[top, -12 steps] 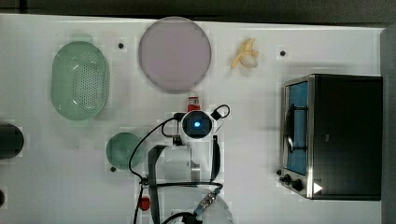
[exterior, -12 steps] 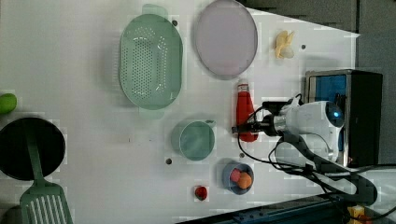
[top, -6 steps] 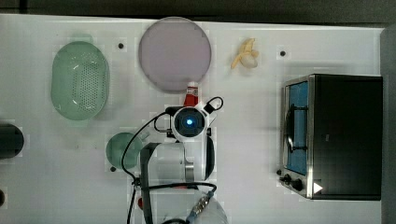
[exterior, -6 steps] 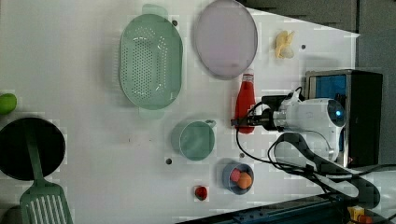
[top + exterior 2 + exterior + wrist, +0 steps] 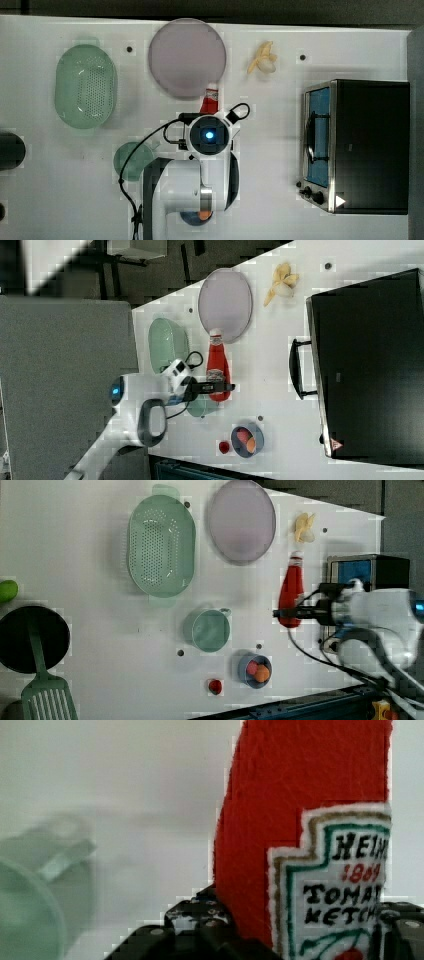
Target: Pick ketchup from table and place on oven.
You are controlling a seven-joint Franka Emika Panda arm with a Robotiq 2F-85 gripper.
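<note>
The ketchup (image 5: 290, 592), a slim red bottle with a white cap and label, lies level between my gripper's fingers. My gripper (image 5: 287, 613) is shut on its lower body, also seen in the right view (image 5: 216, 387). In the wrist view the ketchup (image 5: 310, 820) sits close up, with a black finger (image 5: 200, 917) on either side. From the top view its cap end (image 5: 210, 100) pokes out past my wrist. The oven (image 5: 370, 145) stands at the top view's right on the white table (image 5: 280, 150), door facing the bottle.
A purple plate (image 5: 187, 57) and a peeled banana (image 5: 262, 57) lie beyond the bottle. Off to the side are a green colander (image 5: 86, 86) and a green cup (image 5: 131, 160). A blue bowl of fruit (image 5: 255, 669), a strawberry (image 5: 215, 685) and a black pan (image 5: 30, 637) sit nearer the edge.
The gripper and the ketchup have shifted together toward the left view's right, higher above the table. The bottle looks larger there than a second ago.
</note>
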